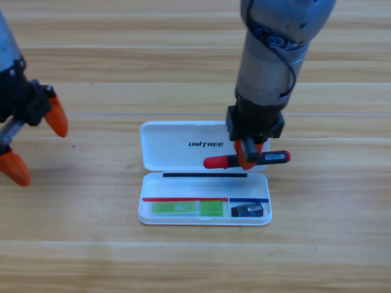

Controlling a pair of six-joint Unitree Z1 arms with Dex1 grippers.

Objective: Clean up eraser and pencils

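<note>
One red-capped pencil (247, 160) is hanging crosswise over the open white case (183, 145), pinched by the right pincer (247, 160). One green pencil (186, 209) and one eraser (247, 210) are lying in the case's tray on the wooden worktop (73, 256). The left pincer (33, 143) is waiting spread wide, empty.

Grey cylindrical arms, black cabling, black pincers with orange tips.

Right hand (247, 157) grips red-capped pencil (244, 160) over white case (183, 146) — left hand (35, 141) waits.
</note>
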